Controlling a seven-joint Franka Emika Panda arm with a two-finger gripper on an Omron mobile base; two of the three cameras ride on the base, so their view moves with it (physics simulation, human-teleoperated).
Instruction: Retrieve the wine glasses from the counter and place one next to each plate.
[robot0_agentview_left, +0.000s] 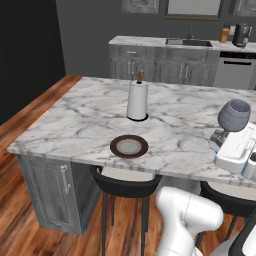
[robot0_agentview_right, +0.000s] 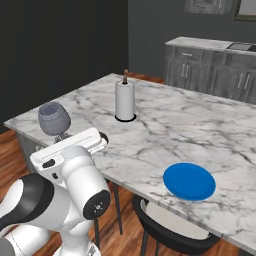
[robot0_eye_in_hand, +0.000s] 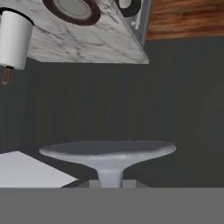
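Left base view: gripper (robot0_agentview_left: 224, 138) closed on the stem of a smoky grey-blue, round-bowled wine glass (robot0_agentview_left: 233, 115), carried above the veined marble island (robot0_agentview_left: 75, 120), right of the paper towel roll (robot0_agentview_left: 137, 100). Brown-rimmed plate (robot0_agentview_left: 129, 146) sits in front of the roll; blue plate (robot0_agentview_right: 189, 181) farther right. Neither plate has a glass beside it; both placements likely remain.

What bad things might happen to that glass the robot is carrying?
The gripper pinches the glass only by its thin stem, bowl up in the air, so it might slip or tip. Moving it toward the brown plate, it could bump the paper towel roll. Set near the island's edge, it may fall off.
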